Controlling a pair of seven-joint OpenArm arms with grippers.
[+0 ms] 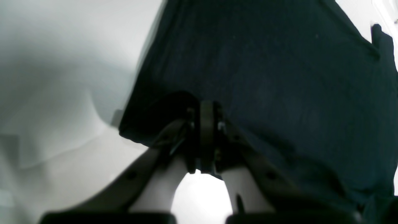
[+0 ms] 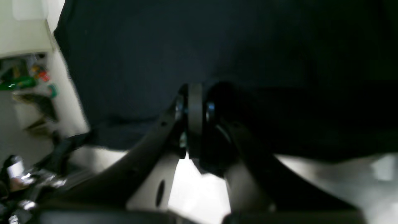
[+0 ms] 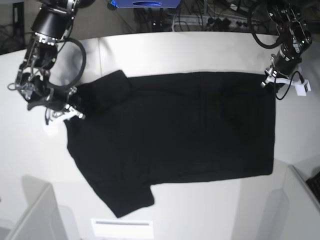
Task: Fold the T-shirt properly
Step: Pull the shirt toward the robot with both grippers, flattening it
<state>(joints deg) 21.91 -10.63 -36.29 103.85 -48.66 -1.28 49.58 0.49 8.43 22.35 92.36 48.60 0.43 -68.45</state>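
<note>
Black T-shirt held up along its far side by both grippers over a pale grey table, filling the middle of the frame.

The left gripper, upper right, pinches the shirt's corner edge; the right gripper, at left, pinches cloth near a sleeve. Cables and a blue object sit beyond the table's far edge; a white label lies at bottom.
</note>
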